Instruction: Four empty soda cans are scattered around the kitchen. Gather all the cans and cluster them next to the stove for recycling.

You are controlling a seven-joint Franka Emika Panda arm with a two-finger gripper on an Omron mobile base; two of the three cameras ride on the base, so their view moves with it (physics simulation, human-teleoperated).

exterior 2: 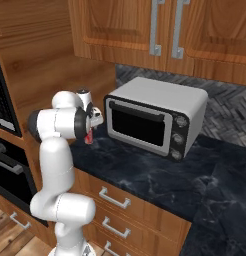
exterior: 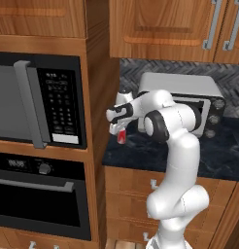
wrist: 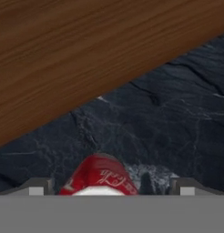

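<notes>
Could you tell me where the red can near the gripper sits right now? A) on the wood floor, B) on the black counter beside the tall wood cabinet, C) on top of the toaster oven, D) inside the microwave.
B: the can stands on the counter near the cabinet, between the open gripper's fingertips.

The black marbled counter [exterior 2: 160,185] carries a silver toaster oven [exterior 2: 155,116] and a red soda can [exterior: 122,136] near the wooden side wall [exterior 2: 40,65].
</notes>
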